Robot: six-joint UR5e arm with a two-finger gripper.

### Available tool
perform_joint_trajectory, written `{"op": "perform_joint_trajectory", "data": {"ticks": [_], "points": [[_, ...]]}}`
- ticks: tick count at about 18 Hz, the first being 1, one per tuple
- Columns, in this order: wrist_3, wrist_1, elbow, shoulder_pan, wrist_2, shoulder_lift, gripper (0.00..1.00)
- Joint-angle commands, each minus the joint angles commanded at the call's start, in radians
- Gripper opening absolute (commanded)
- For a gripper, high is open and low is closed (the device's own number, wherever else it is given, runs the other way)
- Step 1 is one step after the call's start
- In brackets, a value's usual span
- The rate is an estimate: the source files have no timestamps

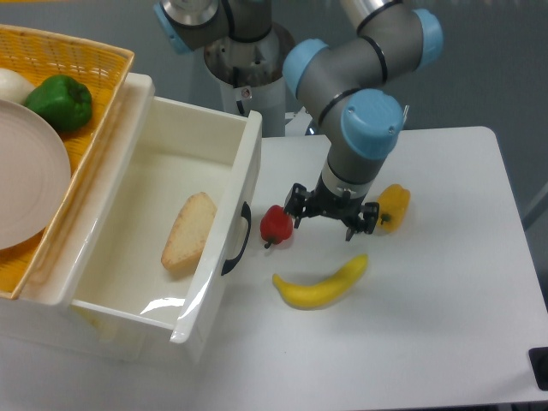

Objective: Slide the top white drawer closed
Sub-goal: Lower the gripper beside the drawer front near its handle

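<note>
A: Where do we see the top white drawer (224, 199)?
B: Pulled well out at the left, a piece of bread (189, 231) lying inside.
A: And our gripper (332, 212)?
B: Fingers spread wide, holding nothing, between red pepper (276, 224) and yellow pepper (394, 206); possibly touching the red one, we can't tell.

no legible text, labels or nos.

Bright even light, soft shadows, glare on drawer (184, 301) rim
</note>
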State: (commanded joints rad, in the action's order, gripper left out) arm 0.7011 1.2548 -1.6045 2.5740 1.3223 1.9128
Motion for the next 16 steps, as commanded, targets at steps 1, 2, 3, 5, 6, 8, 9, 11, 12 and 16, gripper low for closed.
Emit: {"op": "perform_joint_trajectory", "data": {"ticks": [1, 2, 3, 5, 6, 8, 9, 11, 12, 16], "points": [[-0.003, -0.002, 0.005, -0.002, 0.002, 0.008, 1.0], [-0.003, -0.002, 0.006, -0.002, 0.0, 0.014, 1.0], [-0.003, -0.003, 0.006, -0.002, 0.0, 0.02, 1.0], [-0.005, -0.003, 0.014, -0.003, -0.002, 0.028, 1.0], [-0.006, -0.003, 0.02, -0.005, -0.003, 0.037, 1.0], [-0.023, -0.003, 0.035, -0.02, -0.005, 0.058, 1.0], [-0.034, -0.006, 0.041, -0.026, -0.005, 0.072, 1.0], [-0.069, -0.023, 0.057, -0.044, -0.005, 0.094, 1.0], [-0.081, -0.026, 0.064, -0.051, -0.005, 0.103, 1.0], [-0.077, -0.032, 0.067, -0.06, -0.009, 0.121, 1.0]]}}
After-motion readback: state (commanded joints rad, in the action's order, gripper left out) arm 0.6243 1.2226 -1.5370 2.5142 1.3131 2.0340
